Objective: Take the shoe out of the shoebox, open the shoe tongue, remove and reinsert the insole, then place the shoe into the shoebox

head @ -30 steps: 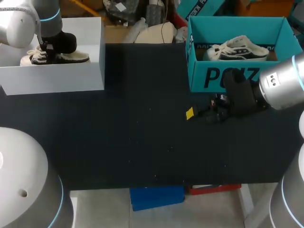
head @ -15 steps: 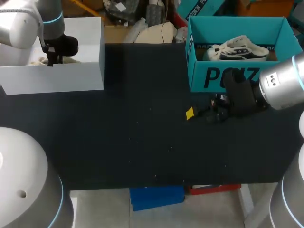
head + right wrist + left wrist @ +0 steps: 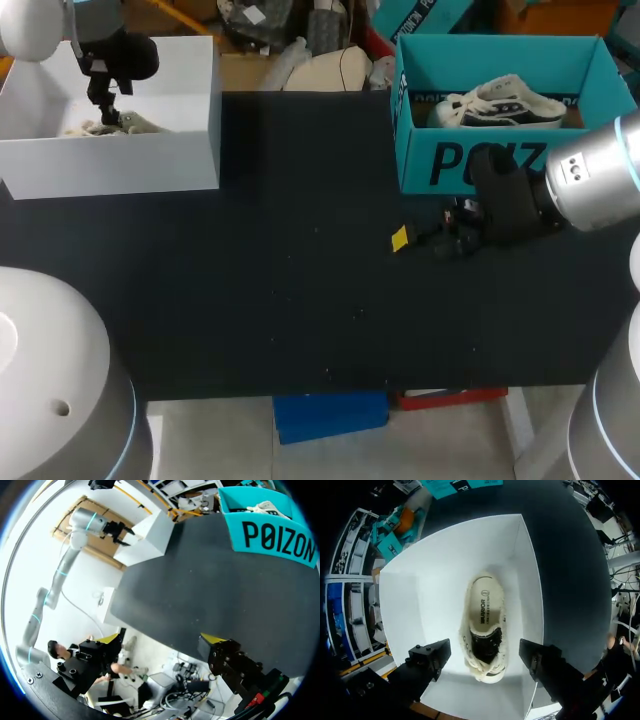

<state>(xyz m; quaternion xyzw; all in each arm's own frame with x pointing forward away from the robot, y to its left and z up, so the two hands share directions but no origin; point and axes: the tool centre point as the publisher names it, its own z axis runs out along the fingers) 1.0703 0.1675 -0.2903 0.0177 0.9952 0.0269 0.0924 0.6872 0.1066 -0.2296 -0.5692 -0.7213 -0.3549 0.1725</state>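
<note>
White shoebox (image 3: pixel 110 160) at the table's (image 3: pixel 300 270) far left holds a cream shoe (image 3: pixel 485 625), opening upward. Left gripper (image 3: pixel 485 657) hangs above it, fingers spread, empty. Teal box (image 3: pixel 500 165) holds a second sneaker (image 3: pixel 500 103); right gripper (image 3: pixel 160 640) gapes empty near its front wall.

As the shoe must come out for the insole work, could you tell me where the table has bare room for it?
Bare: the wide stretch of table between the white shoebox and the teal shoebox, and along the near edge. Crowded: in front of the teal shoebox, where the right tool hangs, and inside the white shoebox, under the open left tool.
</note>
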